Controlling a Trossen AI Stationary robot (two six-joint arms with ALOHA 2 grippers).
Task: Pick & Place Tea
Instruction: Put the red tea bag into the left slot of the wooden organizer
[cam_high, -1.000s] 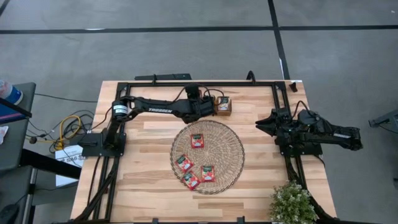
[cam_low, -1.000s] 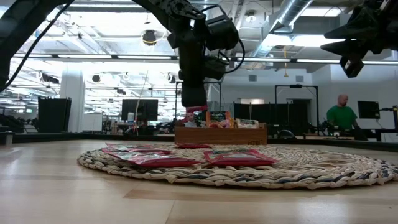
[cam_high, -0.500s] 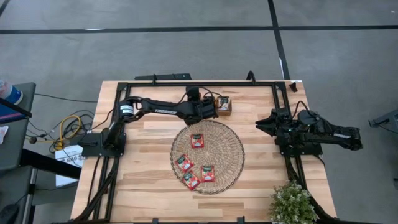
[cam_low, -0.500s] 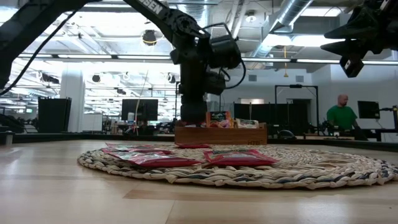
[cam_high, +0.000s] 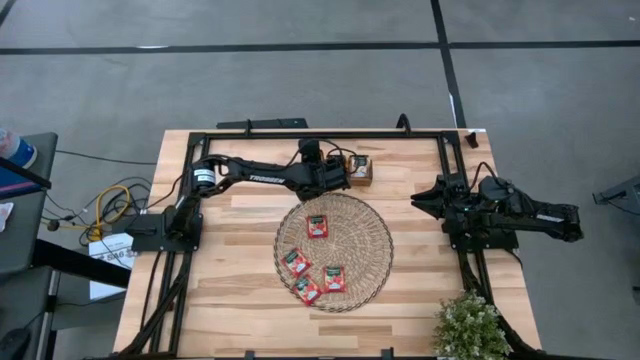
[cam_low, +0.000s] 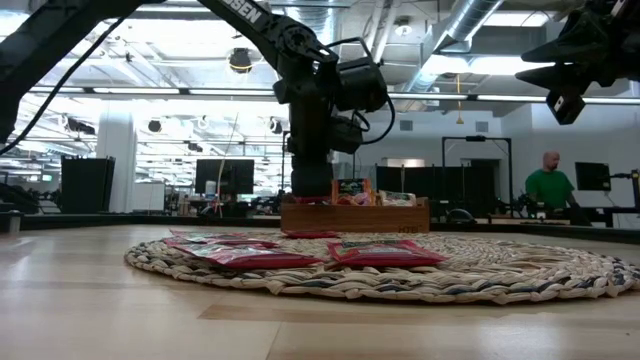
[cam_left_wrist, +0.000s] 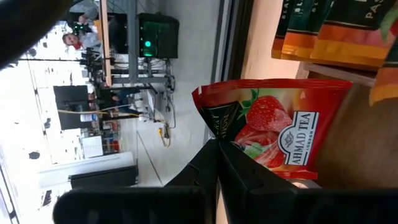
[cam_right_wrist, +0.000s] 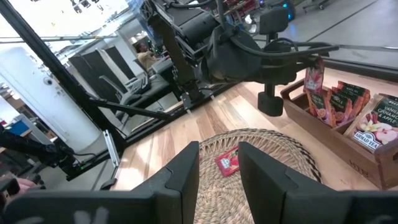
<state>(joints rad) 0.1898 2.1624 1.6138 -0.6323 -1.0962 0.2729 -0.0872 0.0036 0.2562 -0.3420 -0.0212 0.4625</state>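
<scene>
Several red tea sachets (cam_high: 317, 226) lie flat on the round woven mat (cam_high: 365, 250) at mid table; they also show in the low view (cam_low: 385, 254). At the far edge stands the brown wooden tray (cam_high: 360, 170), with more sachets (cam_right_wrist: 354, 106) upright in its compartments. My left gripper (cam_left_wrist: 217, 144) reaches over the tray's left end and is shut on a red strawberry sachet (cam_left_wrist: 280, 130). My right gripper (cam_right_wrist: 217, 158) waits open at the table's right side, high up, with nothing between its fingers. My left gripper pinches the red sachet by one edge near a corner (cam_left_wrist: 227, 138) between its two fingers. The fingers come slanting down from the table's left. The sachet stands upright with its lower part inside the tray's left compartment (cam_right_wrist: 313, 81); whether it rests on the tray floor I cannot tell.
A black frame rail (cam_high: 320, 134) runs along the far edge behind the tray. A small potted plant (cam_high: 468, 325) stands at the near right corner. Bare wood lies left and right of the mat. A person (cam_low: 548, 185) stands in the room far behind.
My left gripper has come down onto the tray's left end, still shut on the red sachet. The sachet, first hanging in sight above the tray wall, now sits behind that wall in the low view. For the last half second the arm has kept still.
</scene>
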